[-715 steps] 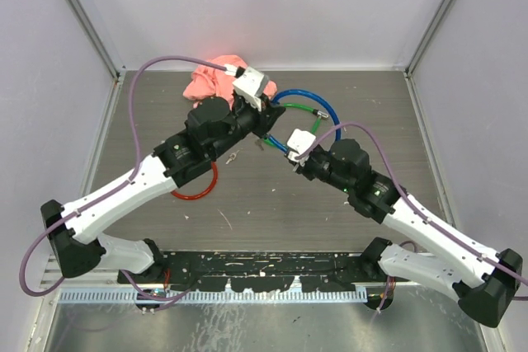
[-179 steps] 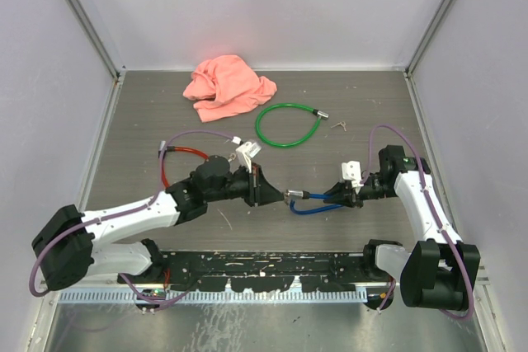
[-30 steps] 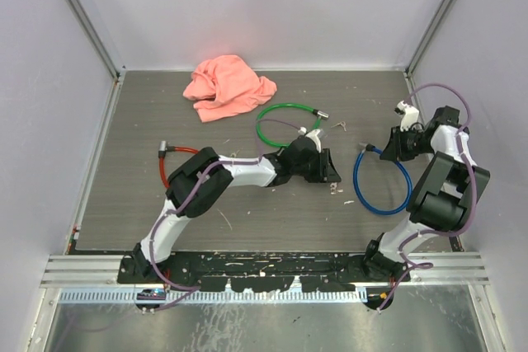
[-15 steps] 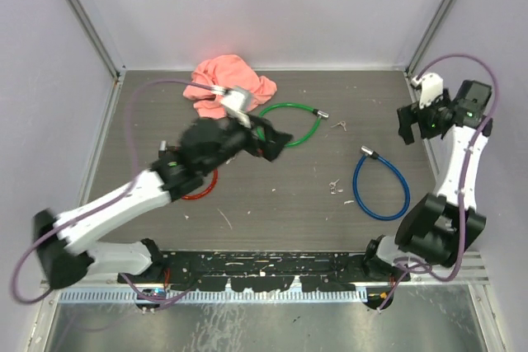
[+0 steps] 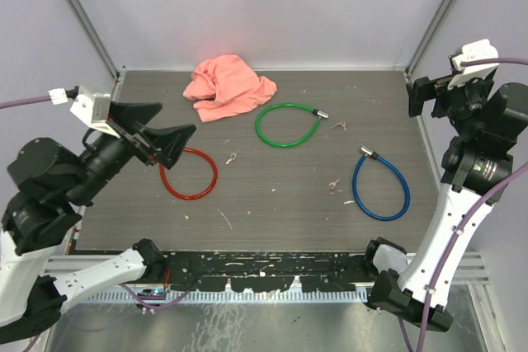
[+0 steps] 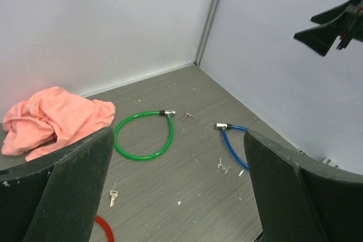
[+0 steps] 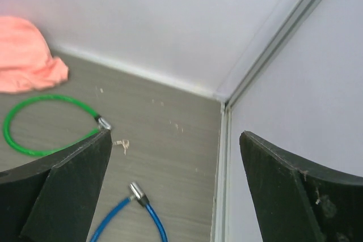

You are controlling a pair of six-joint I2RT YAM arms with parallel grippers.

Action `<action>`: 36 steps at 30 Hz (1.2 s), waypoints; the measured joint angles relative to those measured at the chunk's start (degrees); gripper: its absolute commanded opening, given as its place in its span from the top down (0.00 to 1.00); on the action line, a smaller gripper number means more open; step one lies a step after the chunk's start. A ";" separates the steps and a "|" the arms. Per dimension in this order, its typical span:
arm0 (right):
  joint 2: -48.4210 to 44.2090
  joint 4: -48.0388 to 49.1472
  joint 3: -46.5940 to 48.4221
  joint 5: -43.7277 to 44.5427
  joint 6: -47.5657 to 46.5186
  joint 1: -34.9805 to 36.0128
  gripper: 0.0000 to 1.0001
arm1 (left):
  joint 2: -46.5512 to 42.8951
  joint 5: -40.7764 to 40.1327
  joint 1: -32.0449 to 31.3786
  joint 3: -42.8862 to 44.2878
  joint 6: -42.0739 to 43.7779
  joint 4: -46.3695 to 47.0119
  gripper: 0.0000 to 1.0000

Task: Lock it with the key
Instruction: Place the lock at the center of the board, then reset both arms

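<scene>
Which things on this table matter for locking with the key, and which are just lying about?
Job: red cable lock, green cable lock, blue cable lock, key beside red, key beside green, key beside blue.
Lying about: pink cloth.

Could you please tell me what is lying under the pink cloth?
Nothing shows beneath the pink cloth: it lies crumpled on the table, and its folds hide whatever might be underneath.
</scene>
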 measured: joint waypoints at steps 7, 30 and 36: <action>-2.27 3.19 7.13 -2.51 11.96 0.00 0.00 | 0.42 0.07 -0.02 8.00 1.14 -12.20 0.02; -4.26 4.07 5.38 3.89 29.66 0.20 0.00 | -1.64 0.11 -0.02 9.75 1.33 -18.58 0.02; -4.63 4.28 3.63 3.82 29.64 0.66 0.00 | -1.90 0.13 -0.02 9.01 1.25 -18.51 0.01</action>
